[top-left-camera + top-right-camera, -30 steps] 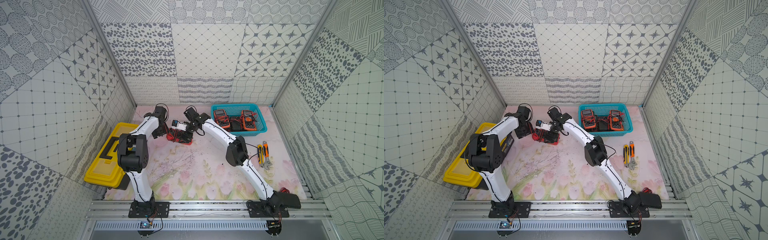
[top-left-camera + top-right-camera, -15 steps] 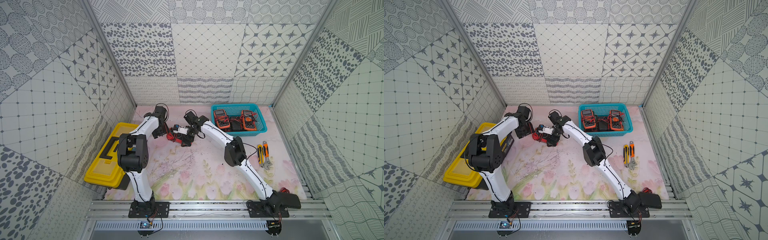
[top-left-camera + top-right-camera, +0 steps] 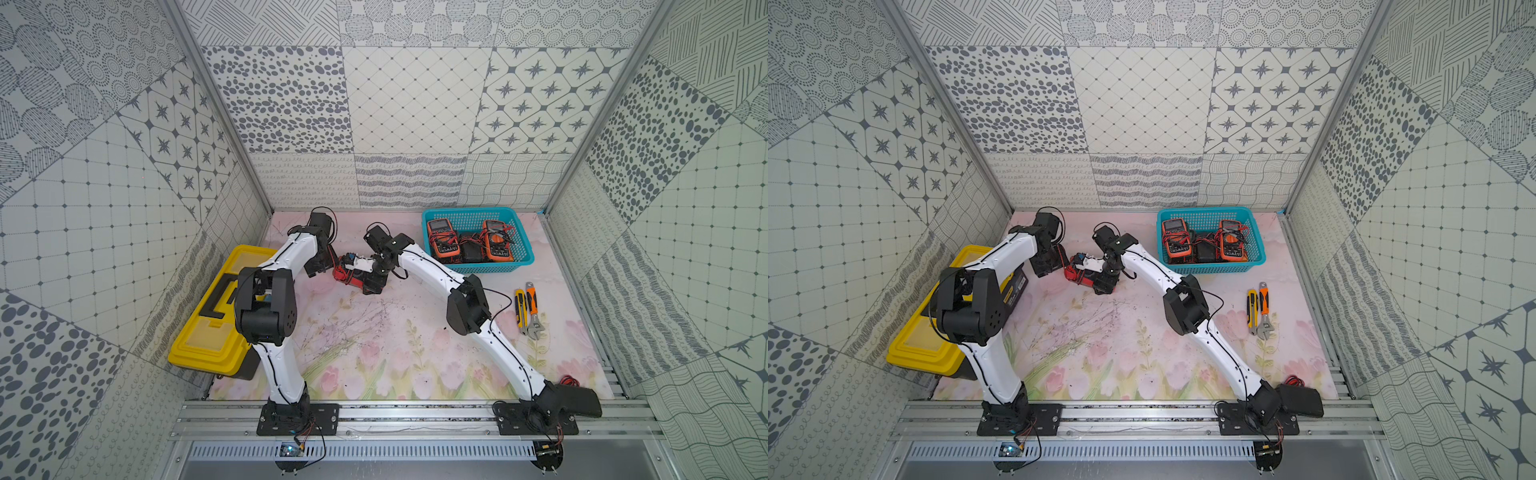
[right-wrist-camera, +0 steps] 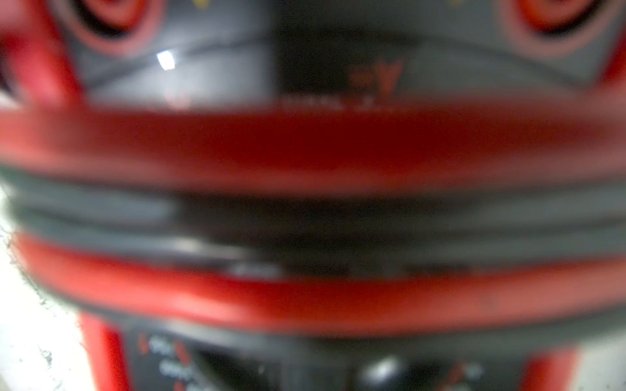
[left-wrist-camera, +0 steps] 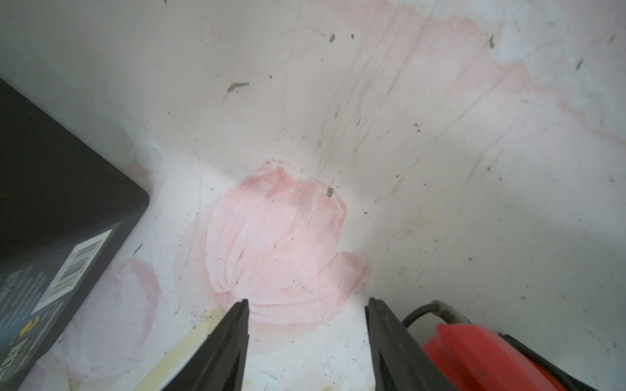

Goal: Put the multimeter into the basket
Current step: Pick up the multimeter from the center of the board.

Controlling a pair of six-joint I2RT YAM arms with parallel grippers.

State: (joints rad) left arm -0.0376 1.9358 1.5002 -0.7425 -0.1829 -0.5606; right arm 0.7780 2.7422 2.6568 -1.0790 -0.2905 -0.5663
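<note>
Grey-patterned tile walls point(image 3: 415, 104), pink floral mat point(image 3: 374, 340), aluminium front rail point(image 3: 415, 419)

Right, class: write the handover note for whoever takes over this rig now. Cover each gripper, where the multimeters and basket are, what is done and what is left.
The left gripper is open and empty, low over the mat beside the red multimeter.
The right gripper is down at the red multimeter. Its wrist view shows only blurred red casing, so open or shut cannot be told.
The basket sits at the back right of the mat, holding two orange multimeters.
Done: those two are in.
Left: grip the red multimeter, carry it to the basket, release.
</note>
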